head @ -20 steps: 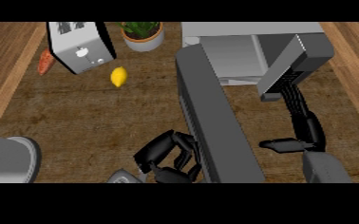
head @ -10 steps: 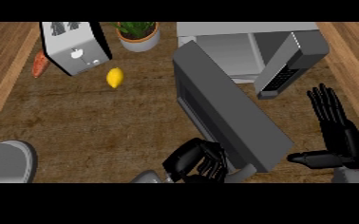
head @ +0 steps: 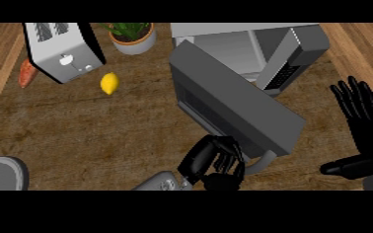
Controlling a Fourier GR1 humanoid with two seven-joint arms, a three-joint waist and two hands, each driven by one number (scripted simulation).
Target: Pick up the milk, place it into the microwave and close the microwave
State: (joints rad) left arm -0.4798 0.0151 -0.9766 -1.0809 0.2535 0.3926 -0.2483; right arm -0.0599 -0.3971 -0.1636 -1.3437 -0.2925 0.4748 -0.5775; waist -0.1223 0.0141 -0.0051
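The grey box-shaped microwave [head: 241, 44] stands open, its dark grey door [head: 233, 103] swung outward; the left hand [head: 212, 162] curls at the door's handle; the right hand [head: 355, 123] rests open at the right edge; no milk is visible.

Matt grey metal microwave [head: 241, 54], rough brown wood-grain counter [head: 94, 128], glossy black hand [head: 211, 160], smooth yellow lemon [head: 109, 83]

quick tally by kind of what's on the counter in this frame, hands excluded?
Grey microwave with open door: 1
Silver toaster: 1
Potted green plant: 1
Yellow lemon: 1
Orange carrot: 1
Grey round plate at the left edge: 1
Total: 6
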